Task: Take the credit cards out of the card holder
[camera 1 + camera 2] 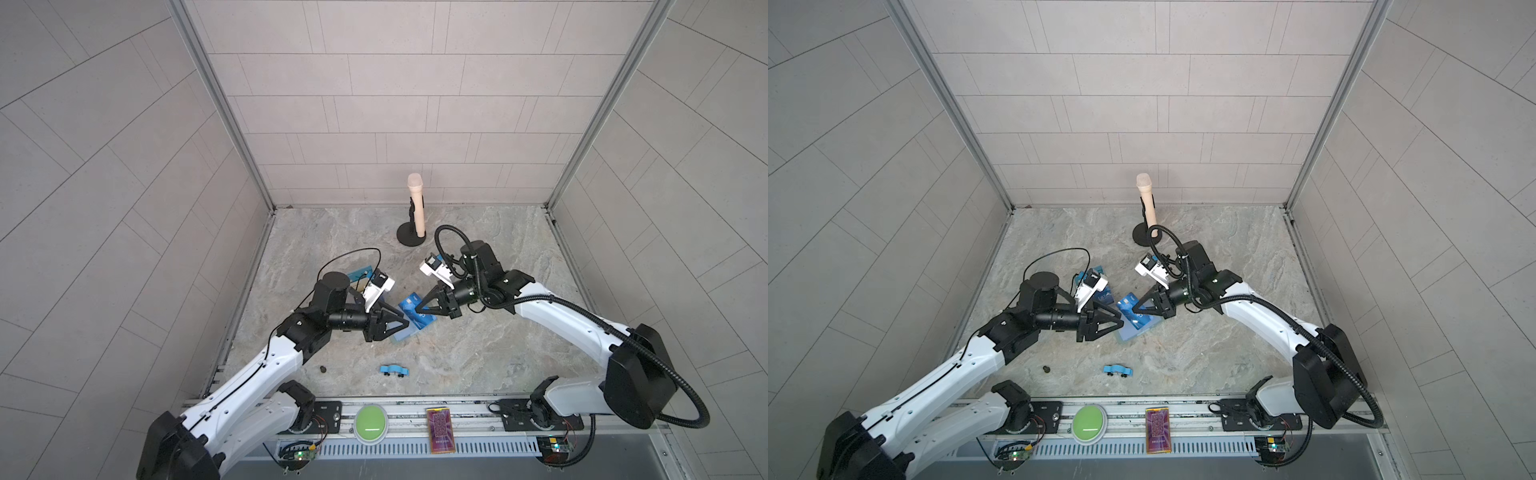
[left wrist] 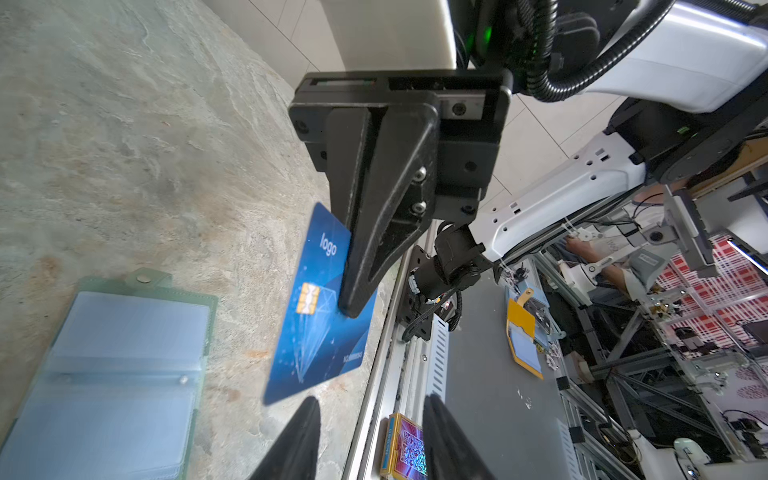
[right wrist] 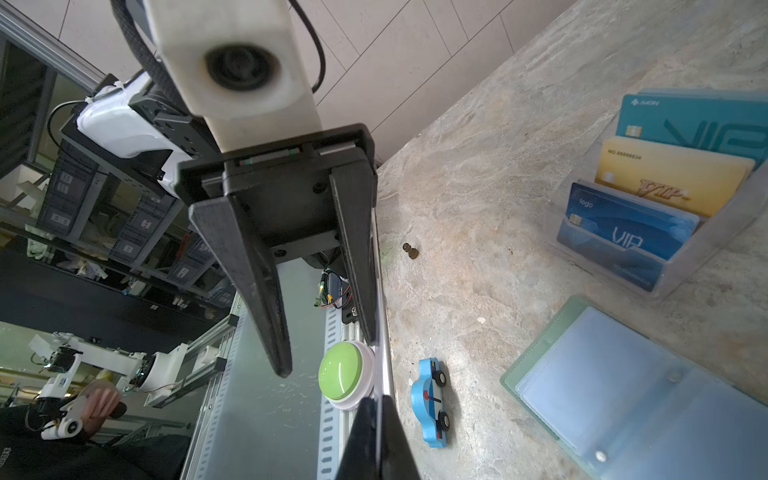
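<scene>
- My right fingers (image 2: 353, 305) were clamped on a blue printed card (image 2: 316, 340), holding it up off the tabletop (image 2: 124, 145).
- My left fingers (image 1: 401, 323) stood apart and empty, just beside the card.
- The card holder (image 2: 166, 290) lay open flat on the tabletop; I couldn't tell what its sleeves held.
- It felt like a hand-over step, so next I'd get my left fingers around that card's edge.

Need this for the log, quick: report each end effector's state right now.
Left end effector: open, holding nothing.
Right end effector: closed on the blue logo card.
</scene>
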`<state>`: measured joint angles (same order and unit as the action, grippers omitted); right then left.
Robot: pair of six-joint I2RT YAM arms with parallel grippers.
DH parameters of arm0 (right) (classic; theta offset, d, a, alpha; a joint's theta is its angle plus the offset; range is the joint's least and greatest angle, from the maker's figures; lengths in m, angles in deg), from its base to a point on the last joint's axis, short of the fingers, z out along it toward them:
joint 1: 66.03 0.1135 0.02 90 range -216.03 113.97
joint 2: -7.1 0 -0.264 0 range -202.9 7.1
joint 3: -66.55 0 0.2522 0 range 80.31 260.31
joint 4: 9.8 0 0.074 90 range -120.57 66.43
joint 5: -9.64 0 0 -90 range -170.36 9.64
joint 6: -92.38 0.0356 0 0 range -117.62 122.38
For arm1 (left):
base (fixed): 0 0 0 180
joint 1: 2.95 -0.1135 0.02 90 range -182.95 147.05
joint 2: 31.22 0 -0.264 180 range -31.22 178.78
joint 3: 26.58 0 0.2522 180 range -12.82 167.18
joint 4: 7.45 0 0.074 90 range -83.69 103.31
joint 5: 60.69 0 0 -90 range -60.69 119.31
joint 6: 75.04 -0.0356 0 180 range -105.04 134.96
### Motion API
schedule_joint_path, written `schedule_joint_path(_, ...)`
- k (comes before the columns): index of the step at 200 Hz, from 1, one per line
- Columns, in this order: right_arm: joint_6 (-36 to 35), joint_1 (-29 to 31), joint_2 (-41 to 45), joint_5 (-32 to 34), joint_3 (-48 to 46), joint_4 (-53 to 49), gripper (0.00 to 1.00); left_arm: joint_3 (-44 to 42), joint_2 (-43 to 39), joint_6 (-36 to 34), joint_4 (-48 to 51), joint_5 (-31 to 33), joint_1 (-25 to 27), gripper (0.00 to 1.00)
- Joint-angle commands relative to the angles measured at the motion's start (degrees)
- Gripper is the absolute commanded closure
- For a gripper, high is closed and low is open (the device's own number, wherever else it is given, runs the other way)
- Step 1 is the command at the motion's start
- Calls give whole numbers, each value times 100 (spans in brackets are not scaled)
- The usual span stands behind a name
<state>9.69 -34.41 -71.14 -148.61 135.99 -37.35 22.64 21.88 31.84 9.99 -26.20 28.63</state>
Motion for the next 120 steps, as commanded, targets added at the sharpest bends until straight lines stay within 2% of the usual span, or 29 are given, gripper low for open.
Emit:
schedule_joint_path(1, -221, 45, 168, -177, -76, 173, 99, 115, 103, 461, -429, -294, -28, 60)
schedule_joint_path(26, -229, 45, 182, -120, -94, 165, 99, 189, 104, 393, -216, -134, -25, 60)
schedule_joint_path(72, -229, 46, 335, -73, -133, 156, 100, 242, -19, 309, 234, 398, -159, 56)
schedule_joint_path(120, -92, 89, 371, -162, -246, 338, 100, 364, -70, 421, 194, 406, -200, 51)
